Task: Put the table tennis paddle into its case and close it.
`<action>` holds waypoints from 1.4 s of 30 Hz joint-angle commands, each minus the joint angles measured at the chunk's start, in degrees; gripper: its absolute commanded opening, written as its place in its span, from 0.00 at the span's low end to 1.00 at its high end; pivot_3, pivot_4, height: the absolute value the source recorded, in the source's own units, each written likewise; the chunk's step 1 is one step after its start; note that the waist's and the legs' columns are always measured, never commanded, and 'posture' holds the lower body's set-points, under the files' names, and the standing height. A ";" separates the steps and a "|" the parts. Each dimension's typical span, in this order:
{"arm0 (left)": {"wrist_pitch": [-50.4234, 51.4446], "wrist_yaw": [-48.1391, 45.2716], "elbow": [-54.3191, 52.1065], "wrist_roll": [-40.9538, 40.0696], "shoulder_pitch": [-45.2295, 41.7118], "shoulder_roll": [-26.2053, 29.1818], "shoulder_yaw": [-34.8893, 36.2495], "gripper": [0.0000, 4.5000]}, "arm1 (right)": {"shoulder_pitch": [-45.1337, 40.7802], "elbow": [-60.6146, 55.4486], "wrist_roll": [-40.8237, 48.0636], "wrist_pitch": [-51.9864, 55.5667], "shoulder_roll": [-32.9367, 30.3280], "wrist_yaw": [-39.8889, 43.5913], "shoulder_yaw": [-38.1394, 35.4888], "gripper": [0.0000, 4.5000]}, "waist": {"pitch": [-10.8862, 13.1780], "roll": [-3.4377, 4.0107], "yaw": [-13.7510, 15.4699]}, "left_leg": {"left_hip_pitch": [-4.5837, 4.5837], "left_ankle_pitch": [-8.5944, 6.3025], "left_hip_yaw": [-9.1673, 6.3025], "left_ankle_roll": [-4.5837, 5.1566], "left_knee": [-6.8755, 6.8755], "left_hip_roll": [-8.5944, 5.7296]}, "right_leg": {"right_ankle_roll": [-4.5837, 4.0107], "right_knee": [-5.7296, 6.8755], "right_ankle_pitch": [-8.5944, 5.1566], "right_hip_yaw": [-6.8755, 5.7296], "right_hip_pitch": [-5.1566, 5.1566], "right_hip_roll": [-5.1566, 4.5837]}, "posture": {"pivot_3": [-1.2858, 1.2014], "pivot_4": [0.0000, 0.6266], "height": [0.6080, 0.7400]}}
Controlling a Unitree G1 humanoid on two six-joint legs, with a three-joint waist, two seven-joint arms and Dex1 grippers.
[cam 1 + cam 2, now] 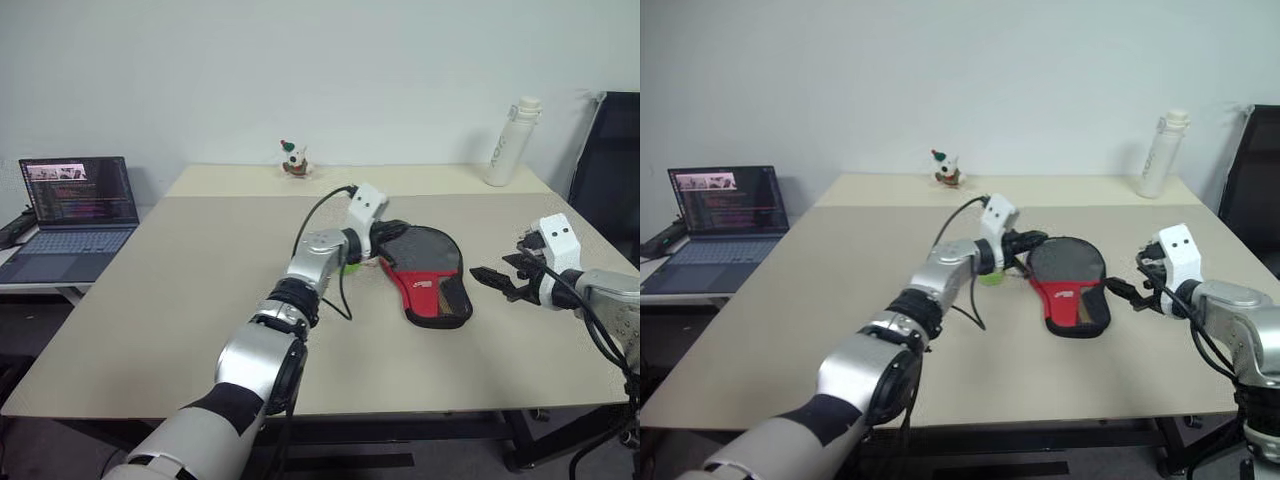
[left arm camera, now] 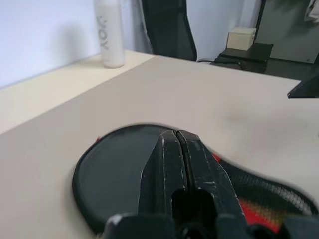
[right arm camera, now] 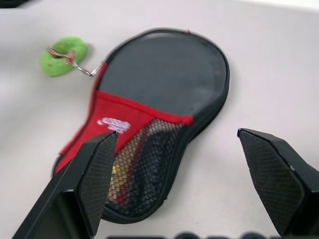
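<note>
Far left, your laptop (image 1: 78, 215) is cut by the frame edge, on a side desk off the table (image 1: 180, 300). A small figurine (image 1: 293, 159) stands at the far edge; details too small to read. Left gripper (image 2: 178, 142) has its fingers pressed together, nothing between them, hovering at the left rim of the case (image 1: 428, 272); from the head views you can't tell if it touches. A green ball-like charm (image 3: 63, 55) lies just left of the case, mostly hidden behind the left arm in the head views; the right wrist view shows it clear, hooked to the zip by a small ring. The case lies flat, mid-table, round end far, red-and-mesh panel with white logo near. Zip rim looks closed as far as you can see. Something yellowish shows through the mesh in the right wrist view, but you can't make out the table tennis paddle itself. Right gripper (image 3: 177, 186) is spread wide, empty, just right of the case, apart from it. White bottle (image 1: 512, 141) stands far right; a dark chair (image 1: 610, 160) is cut off at the right edge.
</note>
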 commanded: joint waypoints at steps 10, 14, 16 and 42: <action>26.75 -21.39 -47.72 -15.01 23.49 18.29 0.87 0.00 | -14.44 36.00 -10.99 -16.68 8.36 1.55 8.96 0.97 | 0.02 0.03 -0.27 | 0.10 0.00 0.15 0.00 -0.03 0.01 | -0.29 0.12 0.17 0.22 -0.04 0.01 | 0.52 0.24 1.00; 32.13 -20.22 -56.80 -17.33 29.01 23.26 1.18 0.00 | -17.68 47.17 -13.75 -22.40 10.58 3.09 9.86 0.97 | 0.02 0.03 -0.37 | 0.15 0.00 0.16 0.00 -0.03 0.03 | -0.30 0.15 0.17 0.24 -0.04 0.01 | 0.52 0.24 1.00; 33.38 -18.99 -58.75 -17.80 30.32 24.13 1.34 0.00 | -18.65 50.85 -14.94 -24.43 11.38 3.56 10.22 0.97 | 0.02 0.01 -0.37 | 0.18 0.00 0.17 0.00 0.01 0.03 | -0.30 0.16 0.17 0.25 0.02 0.01 | 0.52 0.24 1.00; 33.75 -17.68 -62.24 -17.93 35.00 28.98 -1.16 0.00 | -23.64 61.73 -19.54 -24.09 22.68 12.83 11.74 0.01 | -0.19 -0.29 -2.77 | 0.72 0.01 0.68 0.00 0.00 0.70 | -0.30 0.26 0.19 0.73 0.19 0.64 | 0.52 0.24 1.00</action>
